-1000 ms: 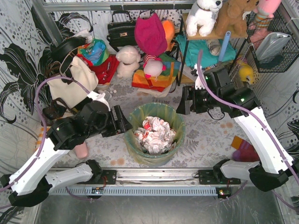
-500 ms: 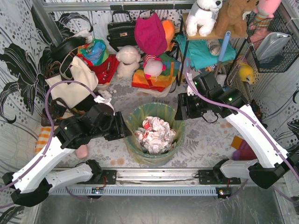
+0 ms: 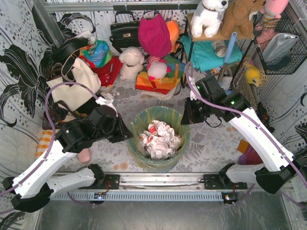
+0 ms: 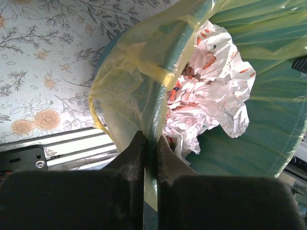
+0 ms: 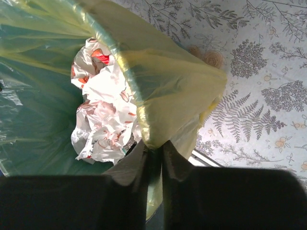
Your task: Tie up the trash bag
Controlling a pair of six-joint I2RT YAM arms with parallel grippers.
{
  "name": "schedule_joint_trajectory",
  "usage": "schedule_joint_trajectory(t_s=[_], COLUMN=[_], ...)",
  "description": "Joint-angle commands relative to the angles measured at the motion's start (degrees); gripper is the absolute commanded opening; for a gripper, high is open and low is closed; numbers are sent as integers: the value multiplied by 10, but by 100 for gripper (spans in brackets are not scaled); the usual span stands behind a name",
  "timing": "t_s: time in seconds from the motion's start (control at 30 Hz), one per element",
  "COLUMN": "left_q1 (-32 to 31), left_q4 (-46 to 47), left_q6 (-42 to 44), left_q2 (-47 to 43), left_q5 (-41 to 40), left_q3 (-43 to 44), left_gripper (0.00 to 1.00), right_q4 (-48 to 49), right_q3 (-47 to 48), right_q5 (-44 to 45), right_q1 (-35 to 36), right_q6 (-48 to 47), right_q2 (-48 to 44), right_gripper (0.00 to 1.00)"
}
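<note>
- Trash bag (image 3: 165, 114) is lining the teal bin (image 3: 156, 165), mid-scene.
- Left gripper (image 4: 151, 139) is clenching its rim at 9 o'clock; right gripper (image 5: 153, 146), just moved in, is pinching at 2 o'clock.
- Both edges are now held, so gathering can likely begin.

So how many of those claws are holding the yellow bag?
2. The left gripper pinches the trash bag rim on its left side; the right gripper pinches the opposite, right side.

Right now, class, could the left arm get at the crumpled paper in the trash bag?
Probably not yet: the left end effector is shut on the trash bag, so it must let go first. Otherwise the crumpled paper lies uncovered.
</note>
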Motion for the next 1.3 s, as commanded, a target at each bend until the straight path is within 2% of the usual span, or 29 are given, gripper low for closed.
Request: schedule_joint_trajectory(t_s=[0.0, 0.1, 0.2, 0.47, 0.8, 1.03, 1.27], left_q1=[-2, -2, -2, 12, 142, 187, 192], left_q4=[27, 32, 39, 49, 116, 121, 123], left_q6=[11, 20, 34, 94, 205, 242, 242], left_q2=[14, 34, 61, 147, 227, 261, 259], left_q5=[-21, -35, -56, -112, -24, 7, 39], left_q3=[5, 27, 54, 134, 177, 185, 167], left_gripper=[7, 3, 0, 0, 0, 2, 6], right_q4=[20, 26, 36, 65, 121, 131, 128], right_q3=[-2, 5, 13, 24, 17, 30, 45], right_q5=[-2, 9, 31, 104, 138, 176, 185], right_q1=[4, 4, 4, 4, 4, 4, 4], right_q6=[14, 23, 33, 69, 85, 75, 69], right_q2=[2, -1, -6, 3, 25, 58, 83], right_gripper=[9, 0, 0, 0, 0, 0, 0])
